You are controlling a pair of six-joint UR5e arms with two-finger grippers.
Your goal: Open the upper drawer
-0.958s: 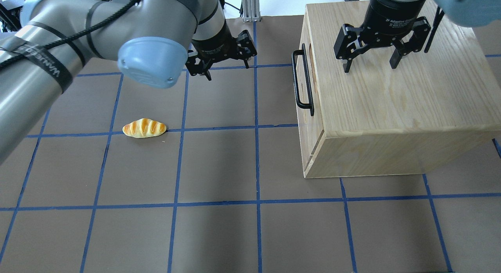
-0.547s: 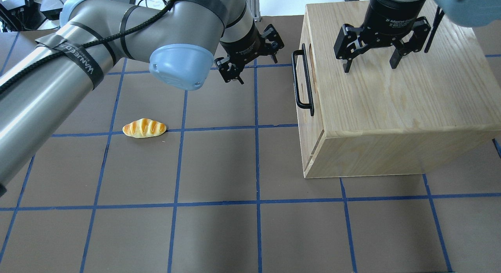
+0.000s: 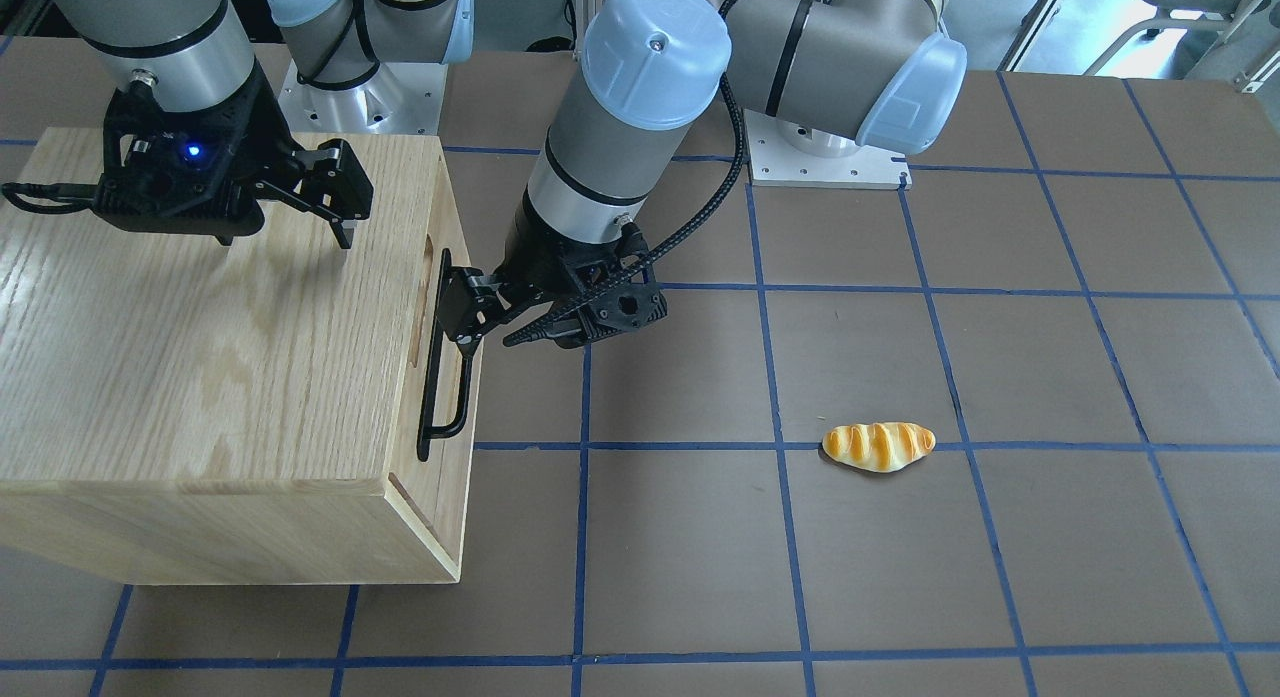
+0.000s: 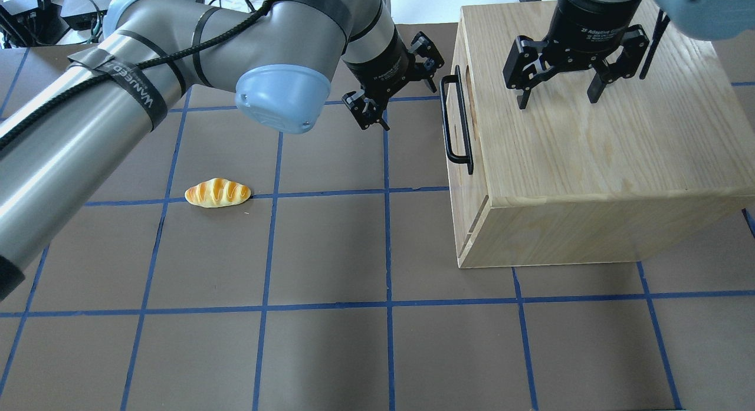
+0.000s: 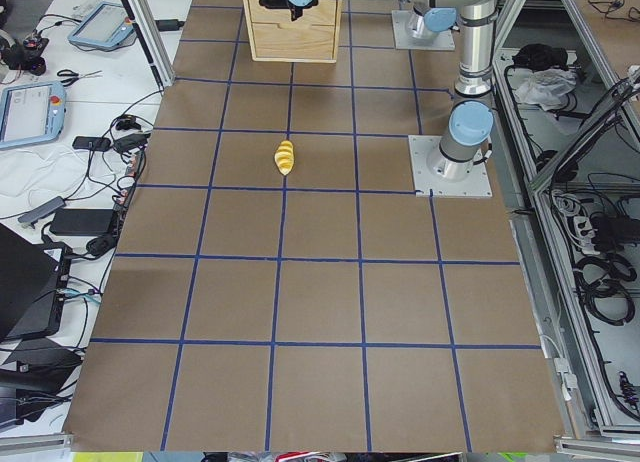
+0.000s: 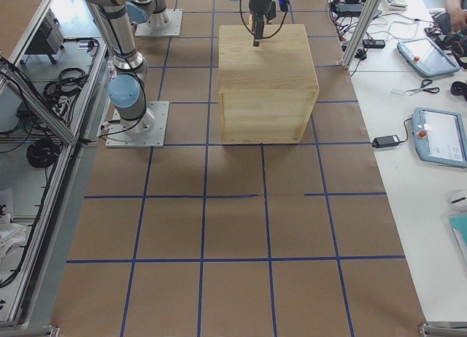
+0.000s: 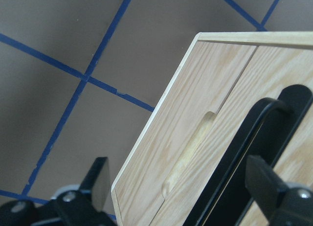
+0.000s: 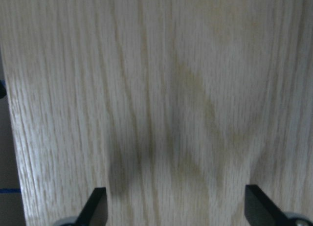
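Note:
The upper drawer point(image 4: 476, 184) is a light oak front on the cabinet's left-facing side, flush with the cabinet body. Its long black bar handle point(image 4: 457, 122) and an oblong slot point(image 4: 470, 86) show there. In the left wrist view the handle point(image 7: 239, 162) lies between the fingers, close ahead. My left gripper point(image 4: 404, 86) is open, tilted, just left of the handle's far end and apart from it; it also shows in the front-facing view point(image 3: 490, 327). My right gripper point(image 4: 557, 98) is open and empty, hovering over the cabinet top point(image 4: 590, 140).
A bread roll point(image 4: 217, 193) lies on the brown mat with blue tape lines, well left of the cabinet. The left arm's elbow point(image 4: 283, 98) hangs over the mat between the roll and the cabinet. The cabinet point(image 6: 266, 74) stands at the table's far right.
My left arm has swung right, bringing its open gripper from mid-table to just beside the drawer handle. The right gripper, drawer and roll have not moved.

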